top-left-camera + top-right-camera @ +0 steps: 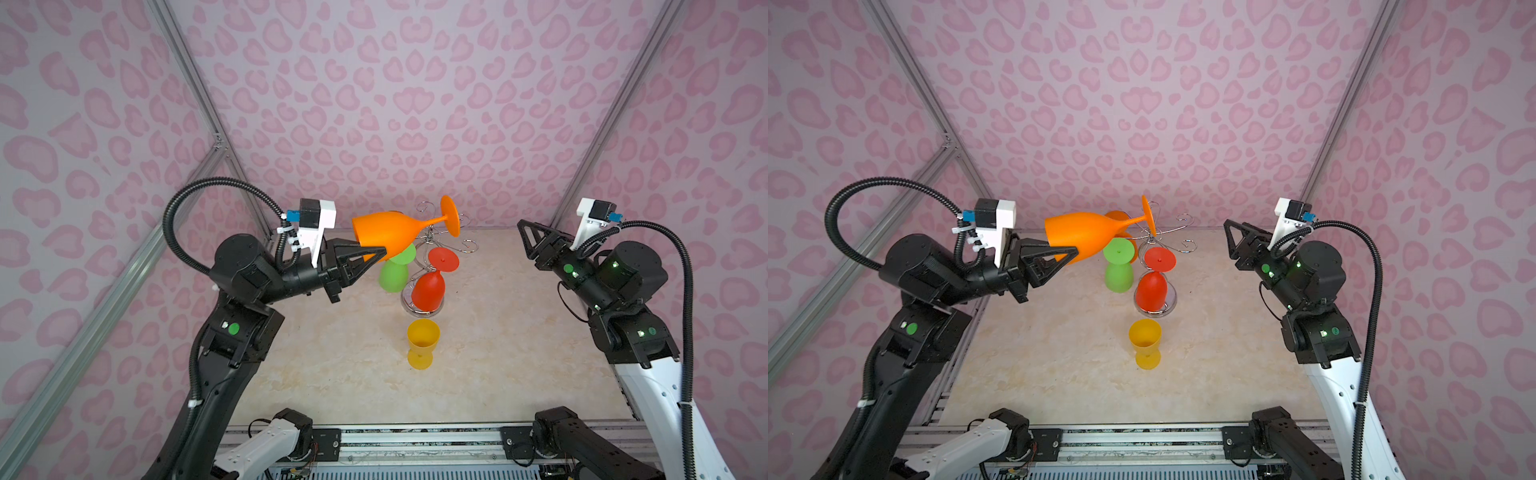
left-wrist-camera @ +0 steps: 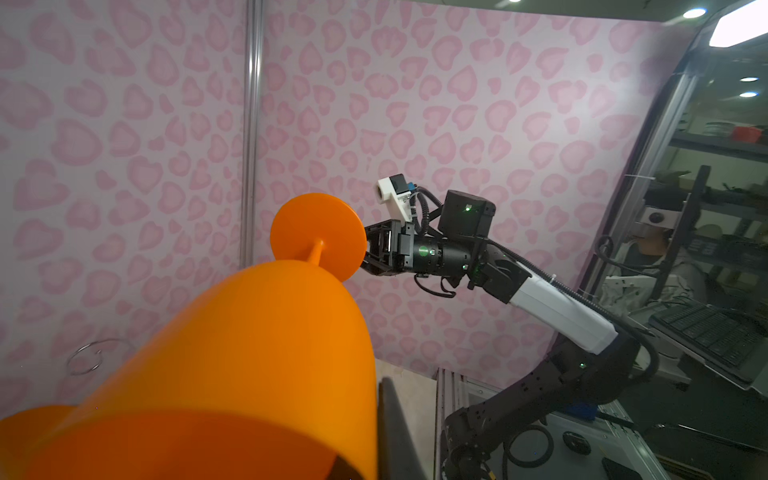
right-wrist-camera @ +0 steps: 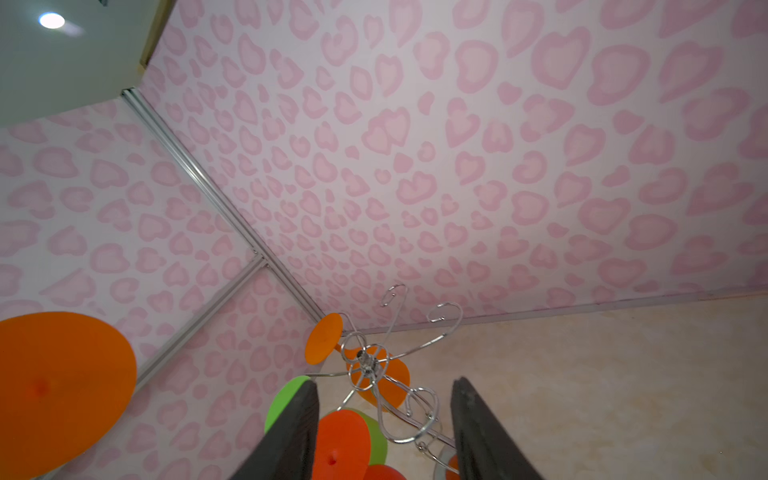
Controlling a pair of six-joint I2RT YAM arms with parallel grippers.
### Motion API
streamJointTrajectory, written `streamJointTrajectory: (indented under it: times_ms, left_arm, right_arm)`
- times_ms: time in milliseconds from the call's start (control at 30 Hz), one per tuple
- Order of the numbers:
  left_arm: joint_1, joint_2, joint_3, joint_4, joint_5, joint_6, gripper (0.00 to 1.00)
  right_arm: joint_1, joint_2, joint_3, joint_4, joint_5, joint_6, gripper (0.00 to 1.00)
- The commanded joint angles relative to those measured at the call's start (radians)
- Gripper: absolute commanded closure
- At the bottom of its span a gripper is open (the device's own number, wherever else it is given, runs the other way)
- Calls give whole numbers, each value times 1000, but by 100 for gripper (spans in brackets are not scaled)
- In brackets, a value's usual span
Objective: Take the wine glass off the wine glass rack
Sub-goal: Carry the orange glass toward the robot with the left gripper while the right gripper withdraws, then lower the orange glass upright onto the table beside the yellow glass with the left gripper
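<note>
An orange wine glass (image 1: 390,237) (image 1: 1084,237) lies sideways in the air, bowl to the left, foot to the right. My left gripper (image 1: 376,254) (image 1: 1069,251) is shut on the bowl's rim. In the left wrist view the bowl (image 2: 249,353) fills the foreground, with one dark finger (image 2: 395,428) against its outside. The chrome wine glass rack (image 1: 432,241) (image 1: 1158,237) (image 3: 370,365) stands behind and below the foot. In the right wrist view the foot (image 3: 54,386) hangs apart from the rack's arms. My right gripper (image 1: 524,232) (image 1: 1230,232) (image 3: 384,384) is open and empty, off to the right.
A green glass (image 1: 392,276) and a red glass (image 1: 430,289) hang upside down on the rack. A second orange glass (image 3: 378,382) (image 1: 1121,216) hangs at its far side. A yellow glass (image 1: 422,338) stands upright on the table in front of the rack's round base (image 1: 422,309).
</note>
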Motion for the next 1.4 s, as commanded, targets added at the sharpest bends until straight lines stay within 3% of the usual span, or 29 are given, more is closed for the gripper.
streamJointTrajectory:
  times_ms: [0,200,467,667,1000,1233,1367]
  left_arm:
    - [1,-56,42,-434,-180,171,98]
    - [0,-80,133,-750,-372,237,98]
    - [-1,-52,77,-955,-463,274,98]
    - [-41,4,-22,-980,-549,250,98]
    - [-257,99,-199,-912,-688,133,98]
    - [-306,137,-278,-858,-766,63,98]
    - [-309,158,-304,-784,-742,45,98]
  right_arm:
    - [-44,-17,-22,-109,47,-67,48]
    - [-104,-12,-51,-112,20,-38,49]
    - [-117,7,-41,-125,16,-33,49]
    - [-125,24,-43,-125,7,-24,49]
    - [-134,24,-65,-138,6,-28,49]
    - [-139,28,-85,-127,-12,-21,50]
    - [-139,28,-96,-117,-17,-16,50]
